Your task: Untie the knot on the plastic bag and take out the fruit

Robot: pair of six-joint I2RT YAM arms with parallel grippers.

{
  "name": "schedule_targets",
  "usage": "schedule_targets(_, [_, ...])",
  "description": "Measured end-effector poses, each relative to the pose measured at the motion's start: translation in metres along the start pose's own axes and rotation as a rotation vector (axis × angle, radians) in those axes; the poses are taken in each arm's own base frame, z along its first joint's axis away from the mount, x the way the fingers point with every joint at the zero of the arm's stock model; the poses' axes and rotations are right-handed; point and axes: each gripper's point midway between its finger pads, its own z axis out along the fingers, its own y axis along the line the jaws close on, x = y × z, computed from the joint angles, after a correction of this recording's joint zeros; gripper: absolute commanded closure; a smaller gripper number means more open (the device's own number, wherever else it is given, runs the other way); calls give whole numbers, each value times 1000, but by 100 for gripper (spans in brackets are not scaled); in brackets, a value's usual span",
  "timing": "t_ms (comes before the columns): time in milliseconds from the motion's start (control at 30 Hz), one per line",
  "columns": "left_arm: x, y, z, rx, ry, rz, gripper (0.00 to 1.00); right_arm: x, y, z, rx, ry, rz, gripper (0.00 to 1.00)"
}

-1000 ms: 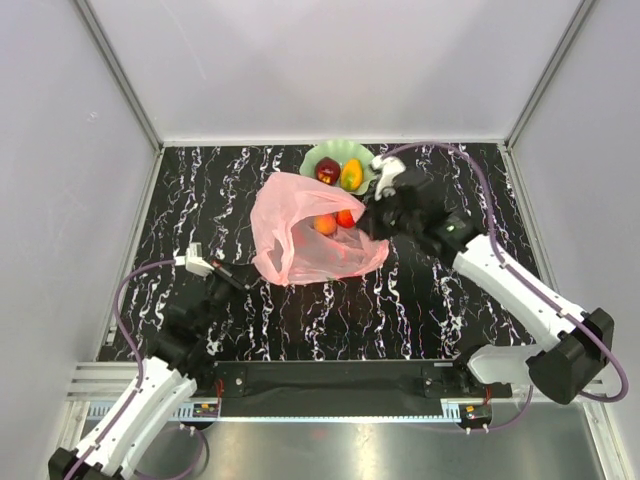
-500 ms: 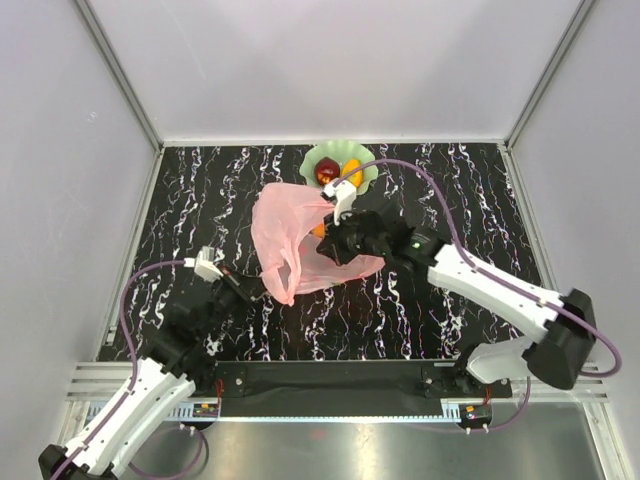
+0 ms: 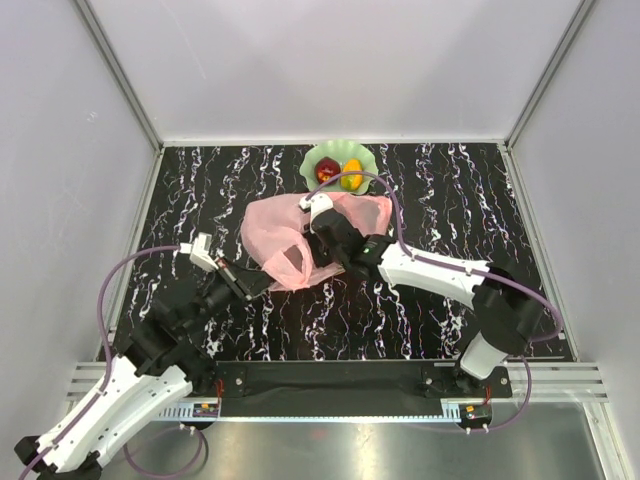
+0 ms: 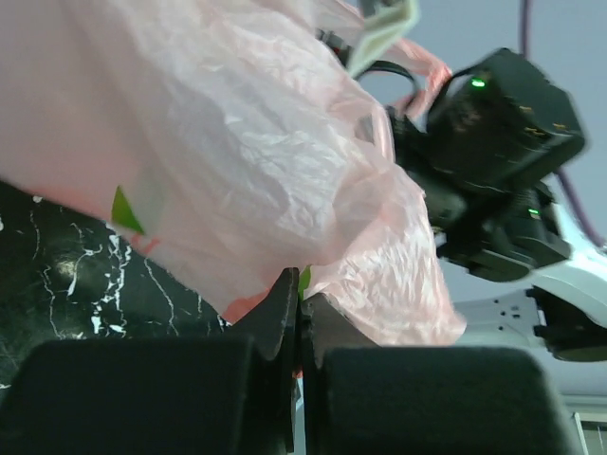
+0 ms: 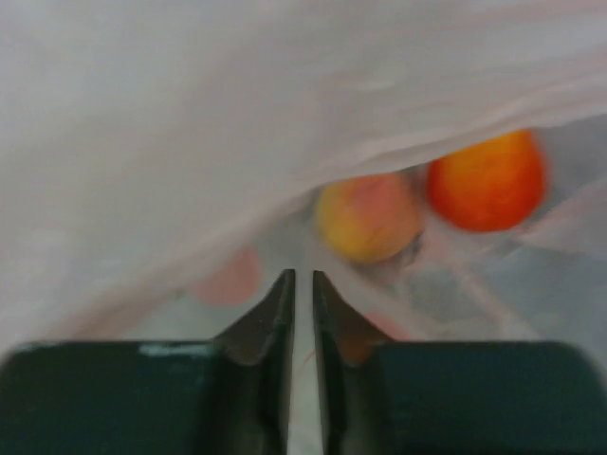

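Observation:
The pink plastic bag (image 3: 285, 232) lies crumpled mid-table. My left gripper (image 3: 262, 284) is shut on its near edge, and the film is pinched between the jaws in the left wrist view (image 4: 302, 284). My right gripper (image 3: 312, 222) reaches into the bag from the right with its tips hidden under the film. In the right wrist view it (image 5: 303, 275) is shut and empty. Just beyond it inside the bag lie an orange peach-like fruit (image 5: 368, 216) and a small red fruit (image 5: 487, 180). The dark red apple-like fruit (image 3: 326, 172) and the yellow mango-like fruit (image 3: 351, 176) lie in the green dish (image 3: 316, 155).
The green dish stands at the back edge of the black marbled table (image 3: 450, 200), just behind the bag. White walls close in the left, back and right sides. The right arm (image 3: 430, 270) stretches across the table's middle right.
My right gripper has moved left from beside the dish into the bag. The bag has sunk flatter and shifted left. My left gripper has moved higher, holding the bag's near edge.

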Motion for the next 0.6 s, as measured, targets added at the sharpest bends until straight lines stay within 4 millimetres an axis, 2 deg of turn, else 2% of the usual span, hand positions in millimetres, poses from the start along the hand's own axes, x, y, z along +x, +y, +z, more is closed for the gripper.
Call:
schedule_targets(67, [0, -3, -5, 5, 7, 7, 100, -1, -7, 8, 49, -20, 14, 73])
schedule_targets(100, [2, -2, -6, -1, 13, 8, 100, -1, -11, 12, 70, -26, 18, 65])
schedule_targets(167, [9, 8, -6, -30, 40, 12, 100, 6, -15, 23, 101, -11, 21, 57])
schedule_targets(200, [14, 15, -4, -43, 58, 13, 100, 10, -16, 30, 110, -1, 21, 39])
schedule_targets(233, [19, 23, -3, -58, 74, 14, 100, 15, -17, 36, 117, 11, 23, 28])
schedule_targets(267, [27, 35, 0, -83, 98, 13, 100, 23, -18, 42, 126, 27, 29, 19])
schedule_targets(300, [36, 49, 3, -111, 121, 14, 100, 28, -19, 46, 134, 40, 29, 6])
schedule_targets(333, [45, 65, 4, -148, 146, 13, 100, 34, -21, 49, 148, 51, 35, 0])
schedule_targets(467, [74, 121, 5, -275, 215, 12, 100, 41, -37, 55, 241, 49, 40, 0])
schedule_targets(600, [88, 150, 3, -341, 243, 9, 100, 36, -49, 55, 310, 18, 37, 0])
